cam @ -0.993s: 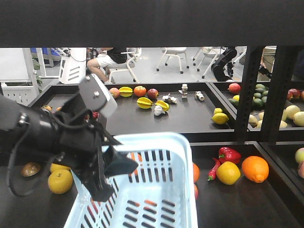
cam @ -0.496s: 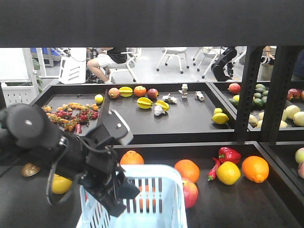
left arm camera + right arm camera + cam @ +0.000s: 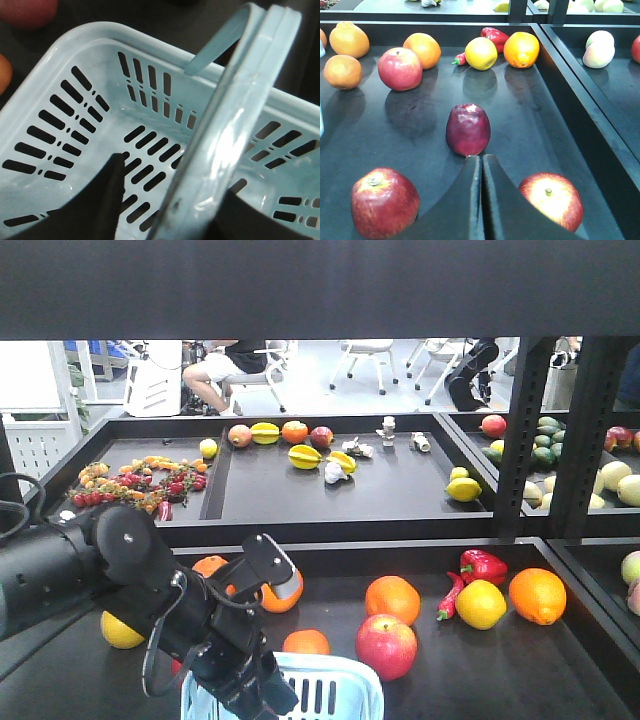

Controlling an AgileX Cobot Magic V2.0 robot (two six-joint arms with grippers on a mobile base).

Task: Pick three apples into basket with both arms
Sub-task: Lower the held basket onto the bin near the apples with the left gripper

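Lowered, slotted plastic basket [image 3: 95,35] seems clamped in left hand [image 3: 172,200]; right hand [image 3: 481,165] closed.

No text, label, brand, number or sign can be read in any view, whether on the basket [image 3: 107,37] or the left arm [image 3: 110,560].

Front camera overlooks the trays [image 3: 330,502]; wrist cameras sit close over basket [image 3: 100,52] and apples [image 3: 468,130].

The left arm [image 3: 110,560] is thick, black and jointed, with loose black cables [image 3: 148,660] and a white-grey wrist block [image 3: 275,562].
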